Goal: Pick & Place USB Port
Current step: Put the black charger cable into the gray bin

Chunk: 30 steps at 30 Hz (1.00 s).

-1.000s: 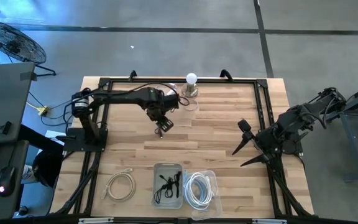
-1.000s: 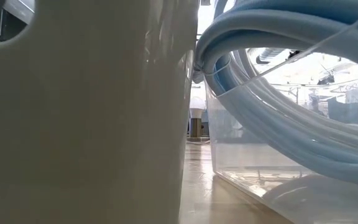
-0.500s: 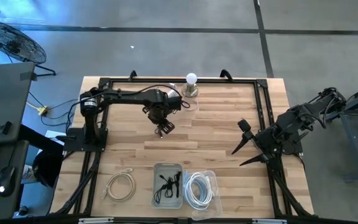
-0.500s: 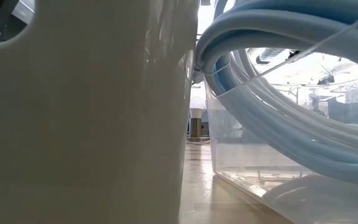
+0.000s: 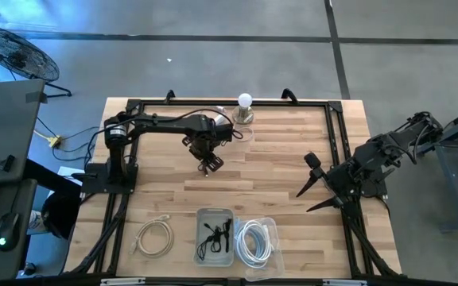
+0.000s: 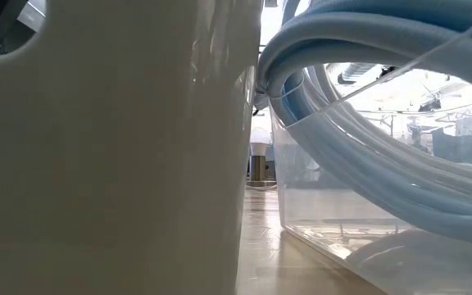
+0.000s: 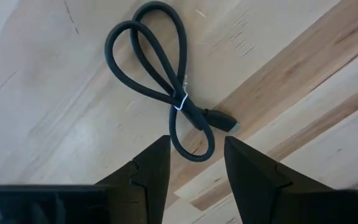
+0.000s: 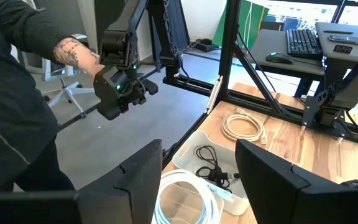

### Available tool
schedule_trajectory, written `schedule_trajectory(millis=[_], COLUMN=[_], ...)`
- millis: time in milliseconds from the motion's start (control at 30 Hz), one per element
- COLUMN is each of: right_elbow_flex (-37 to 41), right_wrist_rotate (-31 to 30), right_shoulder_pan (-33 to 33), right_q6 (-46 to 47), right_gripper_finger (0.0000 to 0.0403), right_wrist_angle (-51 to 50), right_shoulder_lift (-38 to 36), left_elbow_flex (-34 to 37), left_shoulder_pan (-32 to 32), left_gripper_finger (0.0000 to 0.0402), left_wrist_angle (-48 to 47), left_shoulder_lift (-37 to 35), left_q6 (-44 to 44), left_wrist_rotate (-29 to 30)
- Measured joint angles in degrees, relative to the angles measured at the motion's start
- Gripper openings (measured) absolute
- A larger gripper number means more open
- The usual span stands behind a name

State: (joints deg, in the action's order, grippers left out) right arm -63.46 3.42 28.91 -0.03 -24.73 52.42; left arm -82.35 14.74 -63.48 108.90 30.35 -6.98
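1. Left wrist view shows the left gripper (image 7: 196, 163) hanging above the desk (image 7: 303, 74) with its two fingers parted and nothing between them.
2. Directly beneath that gripper lies a black USB cable (image 7: 166, 81), tied in a figure-eight by a thin white twist tie, its plug end pointing away from the loops; the gripper does not touch it.
3. High view puts the left gripper (image 5: 211, 164) over the far middle of the desk, just near of a white light bulb (image 5: 246, 101) on its stand.
4. Right gripper (image 5: 312, 183) waits at the right side of the desk, fingers spread and empty.
5. Along the near edge sit a loose cream cable coil (image 5: 155, 237), a clear tray (image 5: 199, 216) with black cables, and a clear tray (image 5: 271, 224) with a white coiled cable.
6. Right wrist view shows a person in a dark sleeve (image 8: 17, 37) beyond the desk.
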Motion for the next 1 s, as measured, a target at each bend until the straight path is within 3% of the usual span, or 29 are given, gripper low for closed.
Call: schedule_trajectory(millis=[267, 1000], right_elbow_flex=[0.0, 0.0], right_wrist_rotate=[0.0, 0.0], right_shoulder_pan=[0.0, 0.0], right_q6=[0.0, -0.1], right_gripper_finger=[0.0197, 0.0197], right_wrist_angle=[0.0, -0.3], right_shoulder_lift=[0.0, 0.0], left_elbow_flex=[0.2, 9.2], left_shoulder_pan=[0.0, -0.1], left_gripper_finger=[0.0147, 0.0146], left_wrist_angle=[0.6, 12.4], left_shoulder_lift=[0.0, 0.0], left_q6=[-0.1, 1.0], left_wrist_rotate=[0.1, -2.3])
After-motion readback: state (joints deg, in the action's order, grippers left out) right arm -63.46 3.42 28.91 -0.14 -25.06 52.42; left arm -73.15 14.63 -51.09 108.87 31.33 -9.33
